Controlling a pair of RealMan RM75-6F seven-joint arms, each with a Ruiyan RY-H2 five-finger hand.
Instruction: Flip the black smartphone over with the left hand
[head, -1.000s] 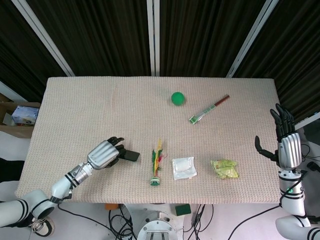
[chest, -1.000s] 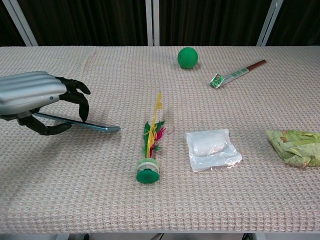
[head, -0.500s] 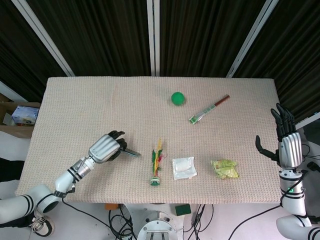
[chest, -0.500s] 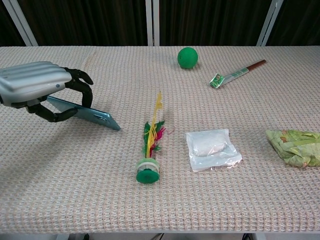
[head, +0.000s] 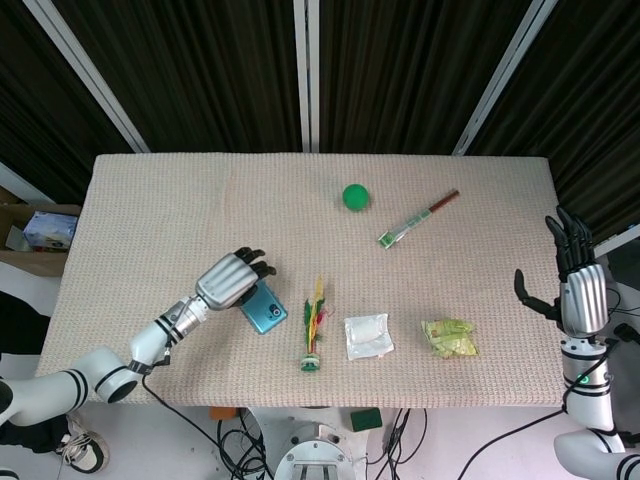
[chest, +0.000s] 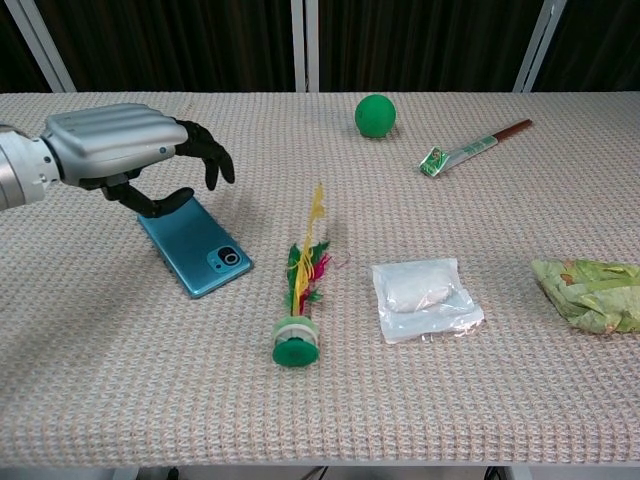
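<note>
Silver-backed, with black fingers, my left hand (chest: 120, 150) hovered over the near-left part of the table (chest: 100, 380), fingers curled and apart. Its thumb tip touched the far end of the smartphone (chest: 195, 247), but I could not tell whether that was a hold or mere contact. The smartphone lay flat on the cloth, its glossy teal back facing up, a round camera lens at its near corner. From the head view it showed as a small teal slab (head: 264, 308) poking out from under my left hand (head: 231, 281).

Just to the right of the phone lay a shuttlecock (chest: 300, 300) with a green round base and red, green and yellow feathers. Beyond it was a clear plastic packet (chest: 425, 297) holding something white, then a crumpled green wrapper (chest: 590, 293) at the right edge. Farther back sat a smooth green ball (chest: 375, 114) and a slim pair of wrapped chopsticks (chest: 475, 146). A coarse beige woven cloth covered the table.

My right hand (head: 578, 290) stood upright off the table's right edge, fingers spread, holding nothing.
</note>
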